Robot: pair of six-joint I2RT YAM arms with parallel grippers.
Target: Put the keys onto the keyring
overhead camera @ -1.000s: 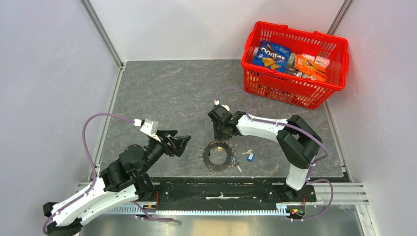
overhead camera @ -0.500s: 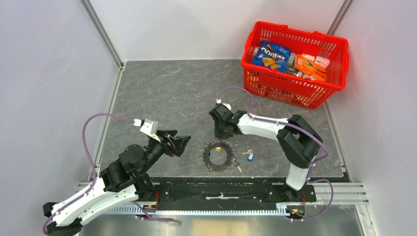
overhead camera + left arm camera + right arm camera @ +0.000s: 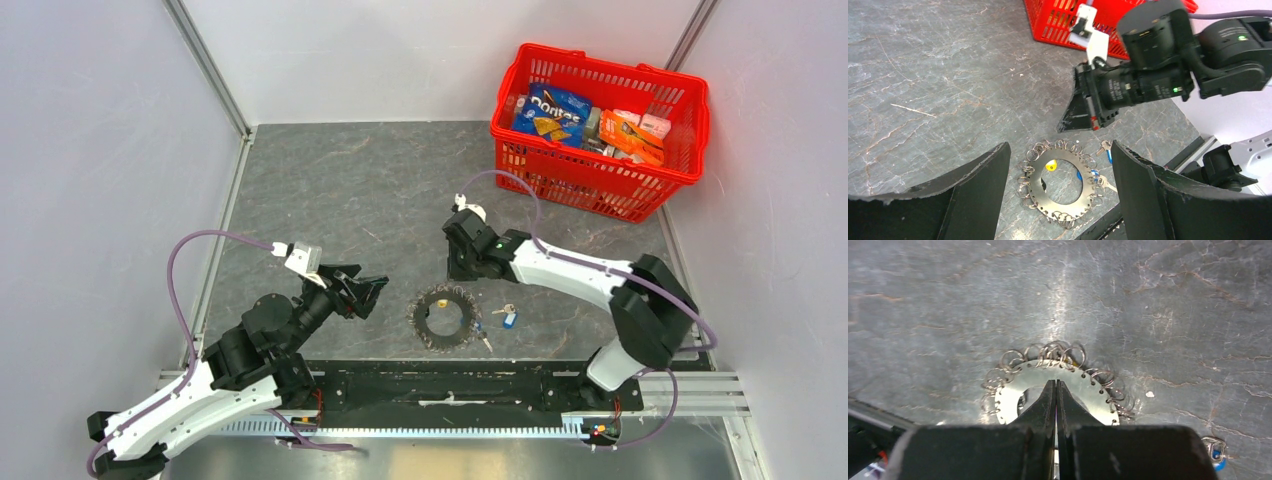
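1. Silvery metal keyring (image 3: 441,317), flat on the grey stone-patterned table (image 3: 330,190), close to the near edge and between the two arms. A flat plate ring with a wide hole, rimmed all round with small wire loops. Yellow tag (image 3: 1050,165) at the far inner edge.
2. Loose on the table just right of the keyring and not on it: tiny silvery keys (image 3: 505,316) with blue heads. Another blue-headed one close against the keyring's near-right rim, contact impossible to tell.
3. Just beyond the keyring's far rim: right gripper (image 3: 1055,382), pressed fully together with nothing between the fingers, pointing down. Tips seen over the keyring's plate in its own wrist view. Clear of the keyring in the top view and in the left wrist view.
4. Left of the keyring and well apart from it: left gripper (image 3: 370,292), spread wide, empty, aimed toward it. Keyring framed between the two dark fingers (image 3: 978,192) in that wrist view.
5. Far beyond the keyring and to its right, in the back corner: red plastic basket (image 3: 560,180), packed with snack packets, among them a blue Doritos bag (image 3: 555,110).
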